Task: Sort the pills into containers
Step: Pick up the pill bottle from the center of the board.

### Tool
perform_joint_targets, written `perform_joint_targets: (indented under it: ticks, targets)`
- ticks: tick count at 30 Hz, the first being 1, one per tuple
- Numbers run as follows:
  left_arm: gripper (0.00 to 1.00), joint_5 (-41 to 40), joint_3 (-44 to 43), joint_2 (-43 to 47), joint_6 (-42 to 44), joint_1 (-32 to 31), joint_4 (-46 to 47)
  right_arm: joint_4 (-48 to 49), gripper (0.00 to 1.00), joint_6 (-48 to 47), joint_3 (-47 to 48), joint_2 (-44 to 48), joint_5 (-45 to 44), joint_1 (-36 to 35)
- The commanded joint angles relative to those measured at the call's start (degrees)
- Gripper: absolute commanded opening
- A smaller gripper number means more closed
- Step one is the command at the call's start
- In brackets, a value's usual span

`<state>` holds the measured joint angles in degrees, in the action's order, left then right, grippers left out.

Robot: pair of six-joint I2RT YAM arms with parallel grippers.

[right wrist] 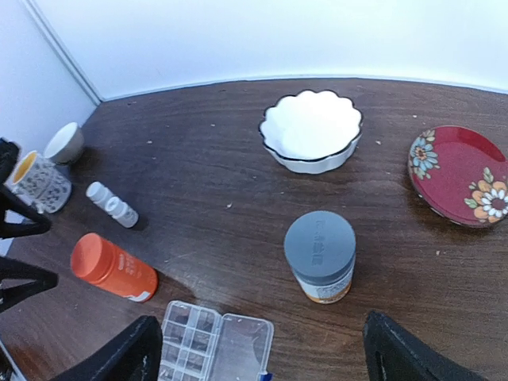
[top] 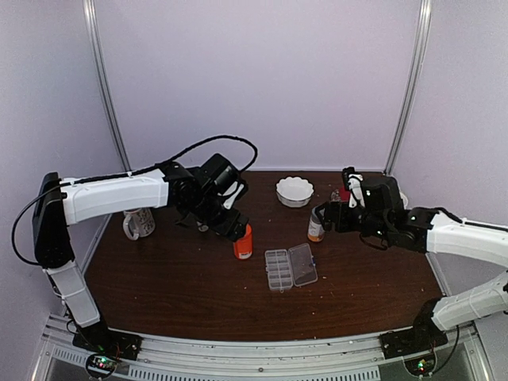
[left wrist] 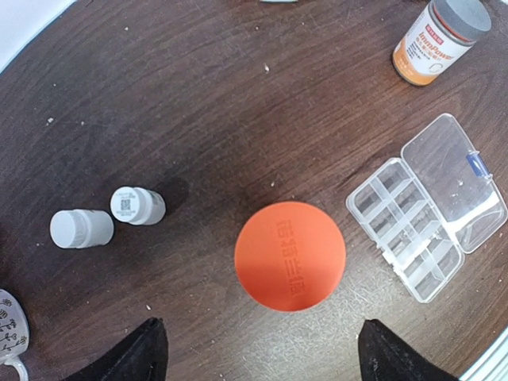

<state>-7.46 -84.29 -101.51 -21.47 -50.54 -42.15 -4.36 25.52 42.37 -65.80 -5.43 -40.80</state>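
Observation:
The clear organizer box (top: 279,270) lies open at the table's middle, its lid (top: 303,264) flat to the right; its cells (left wrist: 405,238) look empty. It also shows in the right wrist view (right wrist: 190,341). No pills show clearly; only tiny pale specks (left wrist: 49,121) dot the table. My left gripper (left wrist: 262,337) is open and empty, hanging just above the upright orange-capped bottle (left wrist: 290,255). My right gripper (right wrist: 260,325) is open and empty, above the table just short of the grey-capped bottle (right wrist: 320,254).
Two tiny white bottles (left wrist: 79,228) (left wrist: 137,205) lie left of the orange bottle (top: 243,242). A white scalloped bowl (top: 294,191) and a red floral plate (right wrist: 459,175) sit at the back. A patterned mug (top: 139,223) and a small grey cup (right wrist: 65,143) stand at the far left.

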Motion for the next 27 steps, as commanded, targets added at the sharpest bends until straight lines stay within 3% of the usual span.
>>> perform_joint_targets:
  ticks: [1, 5, 10, 15, 20, 27]
  targets:
    - [0.86, -3.7, -0.1, 6.2, 0.7, 0.4, 2.8, -13.9, 0.93, -2.0, 11.9, -8.2, -7.7, 0.9]
    - [0.86, -5.9, 3.6, 11.3, 0.3, 0.4, 6.2, -22.1, 0.93, -2.3, 20.2, -16.1, -8.9, 2.5]
    - [0.86, -6.5, 9.5, 17.4, 0.4, 0.4, 12.1, -25.1, 0.89, -3.4, 25.6, -21.7, -3.9, 5.6]
    - [0.85, -6.7, 13.1, 21.2, 1.0, 0.4, 15.1, -30.6, 0.88, -5.2, 32.4, -28.0, -4.6, 6.2]
    - [0.86, -7.1, 15.5, 22.3, 1.5, 0.4, 16.6, -30.6, 0.87, -5.8, 33.8, -31.0, -3.5, 6.4]
    - [0.86, -7.5, 16.2, 22.4, 1.4, 0.4, 17.1, -30.8, 0.77, -6.0, 34.9, -33.9, -1.8, 6.8]
